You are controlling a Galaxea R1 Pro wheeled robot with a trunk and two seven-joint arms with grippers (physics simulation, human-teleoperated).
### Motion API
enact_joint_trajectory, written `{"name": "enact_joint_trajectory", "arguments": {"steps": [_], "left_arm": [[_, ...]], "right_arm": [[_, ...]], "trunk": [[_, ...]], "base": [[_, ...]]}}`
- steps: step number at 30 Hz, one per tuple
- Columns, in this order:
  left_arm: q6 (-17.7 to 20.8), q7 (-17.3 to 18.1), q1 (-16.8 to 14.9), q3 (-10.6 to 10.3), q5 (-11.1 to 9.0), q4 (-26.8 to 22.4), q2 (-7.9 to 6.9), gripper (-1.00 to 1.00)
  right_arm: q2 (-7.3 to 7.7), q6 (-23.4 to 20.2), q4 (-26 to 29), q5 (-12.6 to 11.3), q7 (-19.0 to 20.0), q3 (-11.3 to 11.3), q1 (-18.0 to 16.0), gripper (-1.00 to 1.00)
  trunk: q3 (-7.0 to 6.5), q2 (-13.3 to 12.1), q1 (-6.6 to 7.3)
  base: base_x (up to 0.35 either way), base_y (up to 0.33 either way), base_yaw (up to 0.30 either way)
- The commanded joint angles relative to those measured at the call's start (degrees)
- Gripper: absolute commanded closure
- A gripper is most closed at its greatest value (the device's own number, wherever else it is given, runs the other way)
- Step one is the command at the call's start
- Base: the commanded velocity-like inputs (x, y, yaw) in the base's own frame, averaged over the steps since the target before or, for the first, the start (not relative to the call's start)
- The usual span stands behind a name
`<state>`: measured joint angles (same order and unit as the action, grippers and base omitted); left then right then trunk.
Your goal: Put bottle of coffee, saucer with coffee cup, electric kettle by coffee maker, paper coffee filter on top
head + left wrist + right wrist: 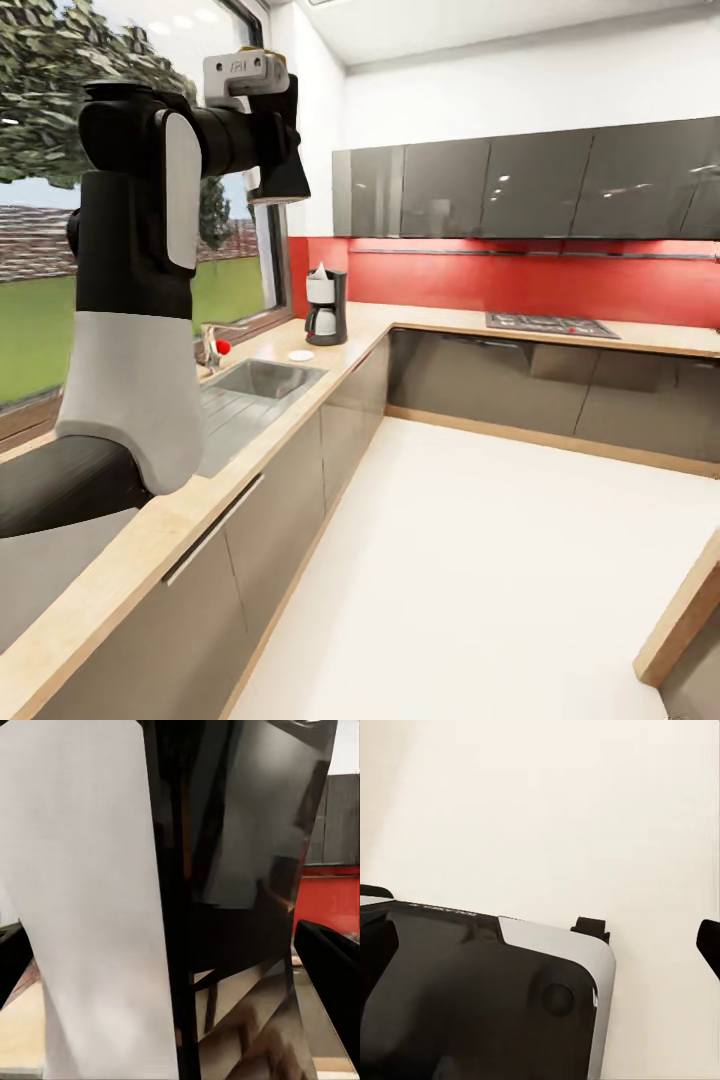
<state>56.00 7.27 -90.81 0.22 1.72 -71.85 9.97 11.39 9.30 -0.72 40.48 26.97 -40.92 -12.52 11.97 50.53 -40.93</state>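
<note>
**Nearly at the counter, coffee maker ahead**

Far along the countertop [150, 530], in the corner by the window, stands the coffee maker [326, 308] with something white on top; a saucer [300, 355] lies near it, left of it. The left arm [135, 300] is folded high. Whether either gripper is released or clenched I cannot tell. Roll closer and square up before reaching, keeping the raised arm clear of the counter edge.
</note>
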Motion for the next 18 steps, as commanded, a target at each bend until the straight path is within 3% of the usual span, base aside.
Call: {"name": "enact_joint_trajectory", "arguments": {"steps": [1, 11, 18], "left_arm": [[0.25, 0.28, -0.07, 0.04, 0.13, -0.03, 0.02, 1.00], [0.25, 0.28, -0.07, 0.04, 0.13, -0.13, 0.02, 1.00], [0.25, 0.28, -0.07, 0.08, 0.13, -0.08, 0.02, 1.00]], "right_arm": [[0.03, 0.21, -0.08, 0.56, 0.10, -0.48, -0.05, -1.00], [0.03, 0.17, -0.08, 0.56, 0.10, -0.44, -0.05, -1.00], [0.11, 0.03, -0.08, 0.56, 0.21, -0.48, -0.05, -1.00]], "trunk": [[0.09, 0.07, -0.01], [0.09, 0.07, -0.01], [0.14, 0.07, -0.01]], "base": [[0.000, -0.212, -0.161], [0.000, -0.274, -0.033], [0.000, -0.076, -0.083]]}}
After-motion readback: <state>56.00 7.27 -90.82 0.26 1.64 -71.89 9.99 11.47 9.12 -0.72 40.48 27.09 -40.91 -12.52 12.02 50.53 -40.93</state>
